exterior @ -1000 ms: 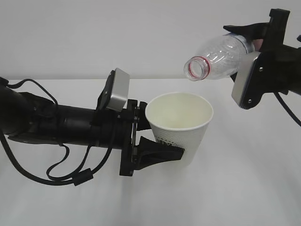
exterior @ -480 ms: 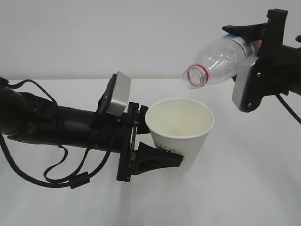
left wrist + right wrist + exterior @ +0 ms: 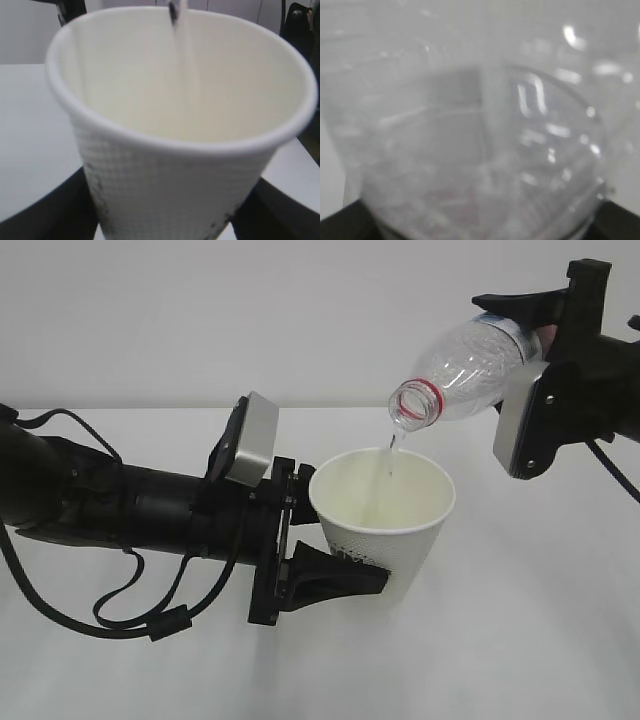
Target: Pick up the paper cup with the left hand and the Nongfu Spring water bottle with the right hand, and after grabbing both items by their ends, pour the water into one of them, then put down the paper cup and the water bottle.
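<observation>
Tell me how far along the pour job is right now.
Done: the left pincer holds the paper cup upright, and the right pincer holds the water bottle tipped mouth-down over it. In hand: a thin stream of water falls into the cup. Left: finishing the pour and setting both down on the table.

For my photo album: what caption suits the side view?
Right tool tips the water bottle, sending a thin stream of water into the paper cup held by the left tool.
</observation>
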